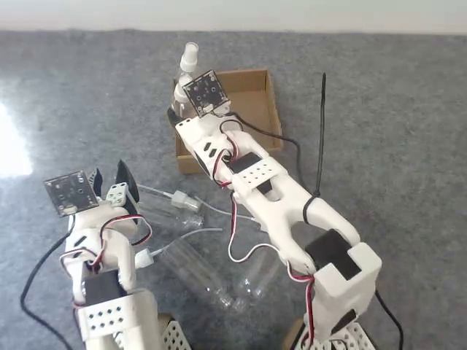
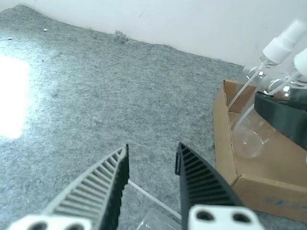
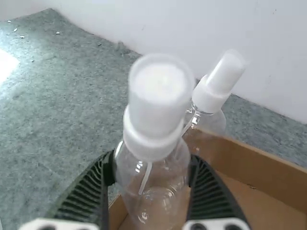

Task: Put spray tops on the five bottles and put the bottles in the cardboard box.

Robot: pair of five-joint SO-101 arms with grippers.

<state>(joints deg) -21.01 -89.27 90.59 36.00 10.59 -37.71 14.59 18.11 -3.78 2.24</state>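
Observation:
My right gripper (image 3: 151, 167) is shut on a clear bottle (image 3: 153, 187) fitted with a white spray top (image 3: 156, 96), held upright at the far-left corner of the cardboard box (image 1: 252, 95). A second topped bottle (image 3: 208, 108) stands just behind it in the box. My left gripper (image 1: 111, 179) is open over the grey carpet at the lower left, holding nothing. Beside it lies a clear bottle (image 1: 164, 211) with a spray top (image 1: 182, 200) at its neck. Two more clear bottles (image 1: 201, 273) (image 1: 255, 277) lie between the arm bases, with a loose spray top (image 1: 144, 257) and its tube next to them.
A black cable (image 1: 322, 131) runs along the right arm, past the box's right side. The white wall (image 2: 192, 24) rises just behind the box. Open grey carpet (image 1: 87, 95) spreads to the left of the box and to its right.

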